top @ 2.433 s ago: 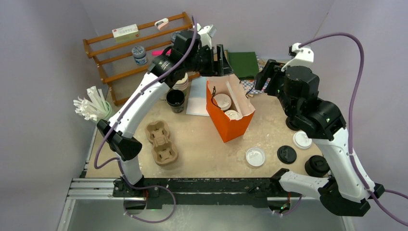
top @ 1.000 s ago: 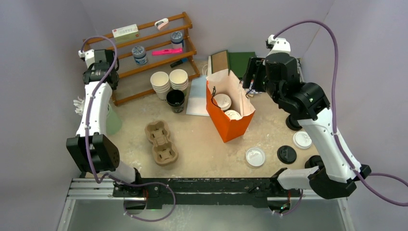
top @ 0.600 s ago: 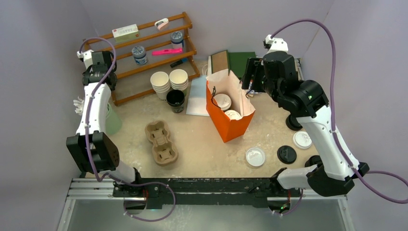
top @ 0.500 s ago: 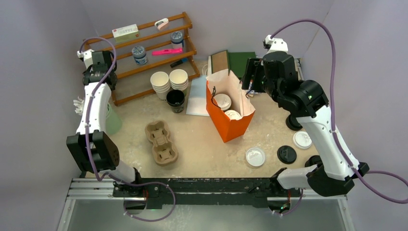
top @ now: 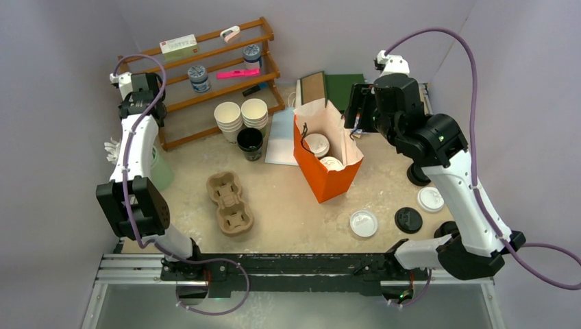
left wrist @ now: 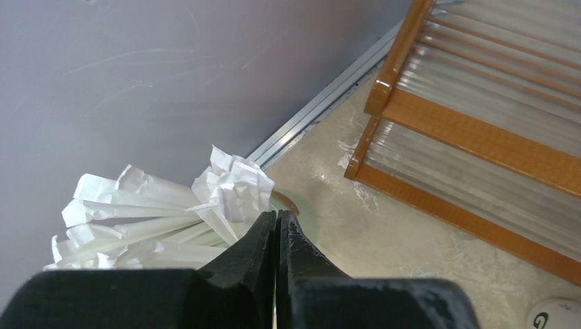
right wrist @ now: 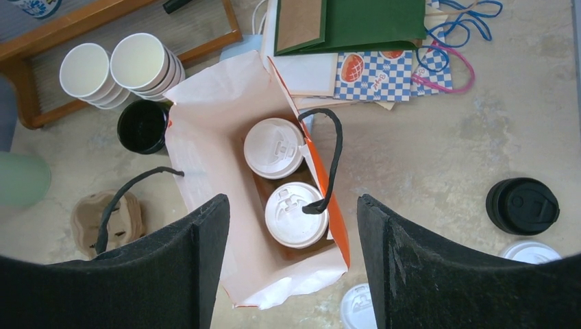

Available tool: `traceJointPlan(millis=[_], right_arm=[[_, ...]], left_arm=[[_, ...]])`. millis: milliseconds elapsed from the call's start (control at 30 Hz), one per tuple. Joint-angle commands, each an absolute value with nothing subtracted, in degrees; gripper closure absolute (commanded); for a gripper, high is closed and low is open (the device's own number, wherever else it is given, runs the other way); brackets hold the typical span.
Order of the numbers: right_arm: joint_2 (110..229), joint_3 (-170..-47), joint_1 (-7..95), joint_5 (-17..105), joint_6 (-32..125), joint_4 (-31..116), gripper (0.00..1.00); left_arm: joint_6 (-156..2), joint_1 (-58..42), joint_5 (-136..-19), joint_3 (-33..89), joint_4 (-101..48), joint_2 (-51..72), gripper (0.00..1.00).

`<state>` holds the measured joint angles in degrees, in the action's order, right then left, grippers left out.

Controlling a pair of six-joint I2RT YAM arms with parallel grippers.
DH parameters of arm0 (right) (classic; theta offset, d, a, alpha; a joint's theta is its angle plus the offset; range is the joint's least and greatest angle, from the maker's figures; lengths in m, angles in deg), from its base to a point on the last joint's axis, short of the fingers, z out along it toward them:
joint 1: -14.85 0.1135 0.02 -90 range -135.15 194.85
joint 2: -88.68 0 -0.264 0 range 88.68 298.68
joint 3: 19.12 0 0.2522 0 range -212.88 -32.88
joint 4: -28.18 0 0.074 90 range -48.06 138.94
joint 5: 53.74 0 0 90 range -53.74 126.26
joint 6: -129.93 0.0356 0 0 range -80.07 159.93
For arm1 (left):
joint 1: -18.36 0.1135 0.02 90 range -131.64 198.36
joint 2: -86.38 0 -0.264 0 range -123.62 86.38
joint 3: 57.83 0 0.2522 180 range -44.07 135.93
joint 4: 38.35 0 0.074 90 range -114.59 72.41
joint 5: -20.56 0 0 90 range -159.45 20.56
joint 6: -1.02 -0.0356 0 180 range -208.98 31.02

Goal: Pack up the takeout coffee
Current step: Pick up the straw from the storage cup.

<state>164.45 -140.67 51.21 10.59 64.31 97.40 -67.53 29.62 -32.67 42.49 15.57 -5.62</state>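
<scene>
Straws (left wrist: 157,219) first, being leftmost: a bunch of white paper-wrapped ones with crumpled ends. They stand in a pale green cup (left wrist: 301,226) at the far left corner of the table (top: 288,205), beside the slatted wooden rack (left wrist: 479,137). The left gripper (left wrist: 277,229) has its black jaws pressed flat together, tips right against the crumpled wrappers. I can't make out whether any paper is pinched in there, and the fingers hide most of the green cup.

Moving right, a moulded pulp cup carrier (top: 229,203) lies flat toward the near left. The stacked white cups (top: 241,113) and a black cup (top: 250,142) sit at the foot of the rack.

Mid-table, toward the far edge, stands the orange bag (top: 329,179): paper, pale inside, black cord handles, mouth open. The takeout coffee (right wrist: 274,149) is inside it, two cups side by side, upright, long axis vertical, tops facing up. Only the round white plastic lids show. The bag walls hide the cup bodies, and one handle loops across the nearer lid (right wrist: 288,223).

The right gripper (right wrist: 291,202) hangs above the bag, jaws spread wide, holding nothing.

Toward the right edge there's a loose white lid (top: 363,223), a flat black lid (top: 408,220) and another white lid (top: 431,199). A stack of black lids is partly hidden behind the right arm.
</scene>
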Motion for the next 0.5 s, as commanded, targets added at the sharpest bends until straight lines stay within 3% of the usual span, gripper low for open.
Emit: traceJointPlan(millis=[0,233,467], right_arm=[[165.0,-142.2,51.2,11.6,63.8,97.0,0.3],[165.4,-142.2,51.2,12.0,64.1,95.7,0.3],[164.5,-140.4,51.2,13.1,63.9,94.8,0.3]], left_arm=[[-66.5,30.6,-31.4,43.9,15.4,-5.4,1.0],[-59.7,30.5,-39.9,45.2,16.4,5.4,1.0],[-53.6,30.5,-50.6,54.0,16.4,12.4,1.0]])
